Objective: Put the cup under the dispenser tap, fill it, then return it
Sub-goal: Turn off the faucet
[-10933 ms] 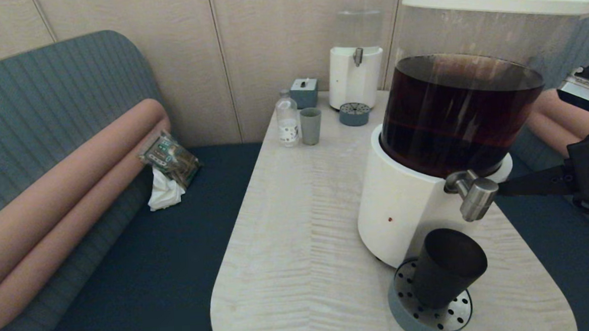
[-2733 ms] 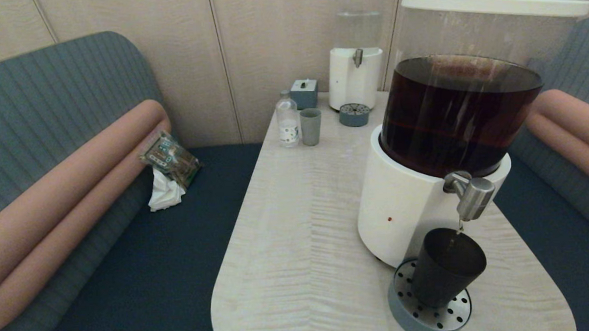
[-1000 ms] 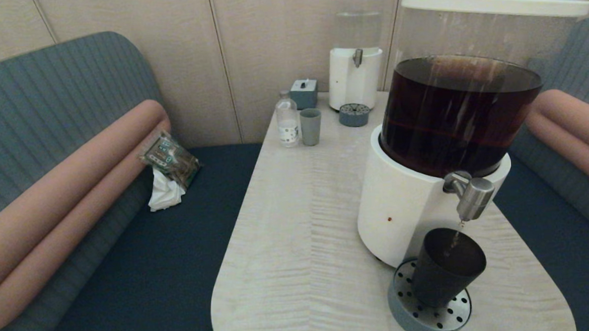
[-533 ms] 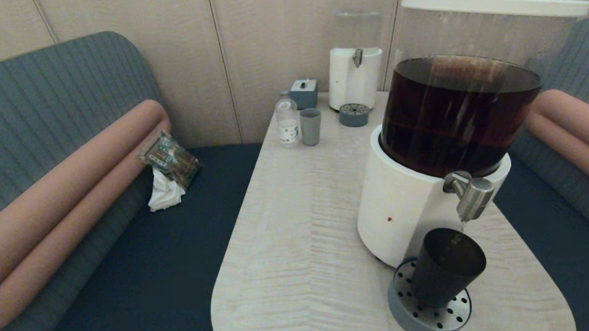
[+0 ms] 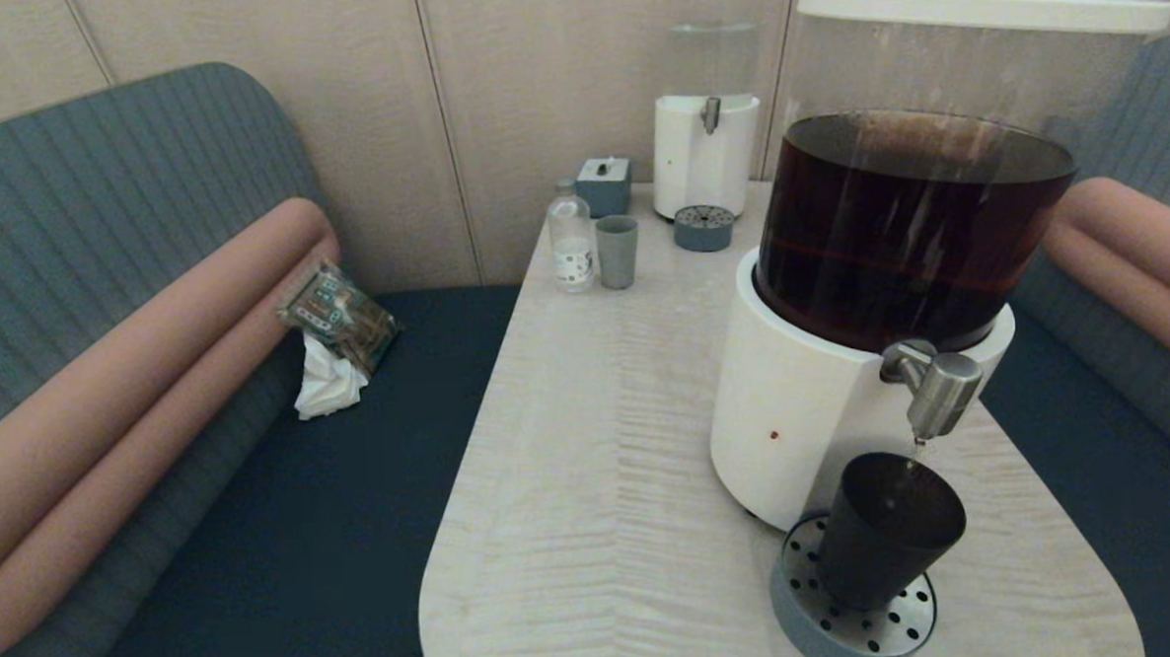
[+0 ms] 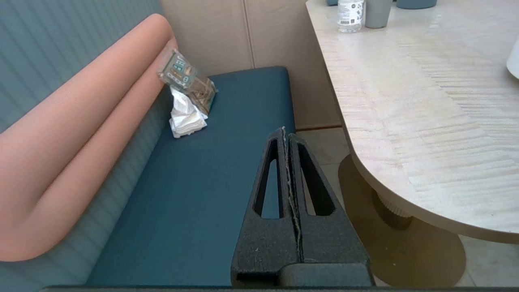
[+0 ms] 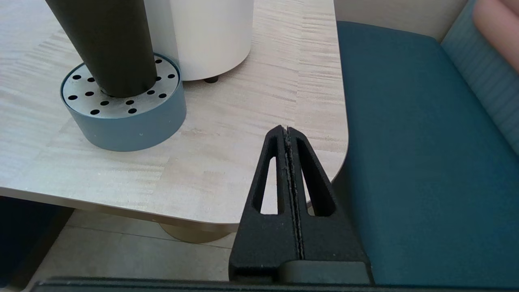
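Black cup (image 5: 885,528) sits on the drip tray (image 5: 805,625) under the dispenser tap (image 5: 936,392), filling; you must return it, both end effectors (image 7: 287,132) (image 6: 284,130) pressed together, off-desk.

At lower right of the head view we see the matte black cup (image 5: 885,533) on a grey-blue drip tray (image 5: 806,630) whose silver top is dotted with black holes. Above it, the brushed-steel dispenser tap (image 5: 935,392) juts from a white base (image 5: 786,409) under dark brown liquid (image 5: 907,235). The table (image 5: 592,486) is pale wood with fine streaked grain. At left we see a ribbed grey-teal backrest (image 5: 96,212), salmon-pink bolsters (image 5: 124,388) and a navy seat (image 5: 288,539). At upper centre stands a small grey-blue cup (image 5: 617,251).
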Motion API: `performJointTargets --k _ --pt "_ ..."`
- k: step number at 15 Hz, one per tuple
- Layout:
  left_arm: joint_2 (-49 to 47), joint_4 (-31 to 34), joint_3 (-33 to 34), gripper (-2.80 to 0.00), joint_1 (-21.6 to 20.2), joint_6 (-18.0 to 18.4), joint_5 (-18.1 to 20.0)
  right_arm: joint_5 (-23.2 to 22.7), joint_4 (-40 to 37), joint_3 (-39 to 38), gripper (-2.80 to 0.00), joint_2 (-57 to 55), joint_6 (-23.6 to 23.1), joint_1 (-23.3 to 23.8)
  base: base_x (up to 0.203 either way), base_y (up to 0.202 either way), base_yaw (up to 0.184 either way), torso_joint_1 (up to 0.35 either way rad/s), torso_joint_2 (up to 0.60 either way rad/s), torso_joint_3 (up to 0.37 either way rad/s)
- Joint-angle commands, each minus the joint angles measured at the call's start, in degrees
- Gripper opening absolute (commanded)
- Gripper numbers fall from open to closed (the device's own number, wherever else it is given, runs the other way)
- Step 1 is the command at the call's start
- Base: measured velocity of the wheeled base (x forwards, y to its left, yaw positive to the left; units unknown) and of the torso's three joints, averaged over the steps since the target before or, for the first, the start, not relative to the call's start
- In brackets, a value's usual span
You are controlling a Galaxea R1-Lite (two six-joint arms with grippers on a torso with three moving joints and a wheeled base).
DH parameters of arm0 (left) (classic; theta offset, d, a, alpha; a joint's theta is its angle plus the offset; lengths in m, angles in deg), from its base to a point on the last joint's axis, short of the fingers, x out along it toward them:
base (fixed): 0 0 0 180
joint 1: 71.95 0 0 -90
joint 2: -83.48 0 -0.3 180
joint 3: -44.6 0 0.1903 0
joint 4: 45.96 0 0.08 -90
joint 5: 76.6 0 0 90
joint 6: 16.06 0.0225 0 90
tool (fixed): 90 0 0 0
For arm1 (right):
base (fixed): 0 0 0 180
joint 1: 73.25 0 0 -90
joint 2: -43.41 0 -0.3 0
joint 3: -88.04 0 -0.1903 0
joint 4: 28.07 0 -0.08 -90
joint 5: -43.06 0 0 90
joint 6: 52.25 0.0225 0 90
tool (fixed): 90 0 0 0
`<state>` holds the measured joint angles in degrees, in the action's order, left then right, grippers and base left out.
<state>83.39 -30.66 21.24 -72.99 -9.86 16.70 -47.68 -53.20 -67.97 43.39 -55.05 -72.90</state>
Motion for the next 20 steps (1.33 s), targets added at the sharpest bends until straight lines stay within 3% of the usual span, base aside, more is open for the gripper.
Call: performJointTargets --k 1,3,15,18,20 --pt "-0.08 -0.02 2.29 -2.80 -0.02 0.57 0.04 -0.01 0.11 -0.05 -2.80 0.02 -0.02 0.00 0.000 0.000 0.000 0.000 0.00 0.000" --pt "-0.08 -0.10 2.29 -2.80 -0.02 0.49 0.04 0.13 4.12 -1.20 -2.80 0.10 -0.13 0.00 0.000 0.000 0.000 0.000 0.00 0.000" --pt "-0.08 -0.55 1.98 -2.80 -0.02 -0.80 -0.11 0.21 3.60 -1.24 -2.80 0.02 1.56 0.00 0.000 0.000 0.000 0.000 0.00 0.000" --pt "-3.09 2.87 -10.01 -2.80 -0.02 -0.86 0.26 0.21 3.60 -1.17 -2.80 0.02 1.56 0.00 0.000 0.000 0.000 0.000 0.00 0.000" --pt "-11.89 7.15 -19.55 -2.80 0.06 -0.94 1.84 0.18 3.60 -1.17 -2.80 0.02 1.56 0.00 0.000 0.000 0.000 0.000 0.00 0.000"
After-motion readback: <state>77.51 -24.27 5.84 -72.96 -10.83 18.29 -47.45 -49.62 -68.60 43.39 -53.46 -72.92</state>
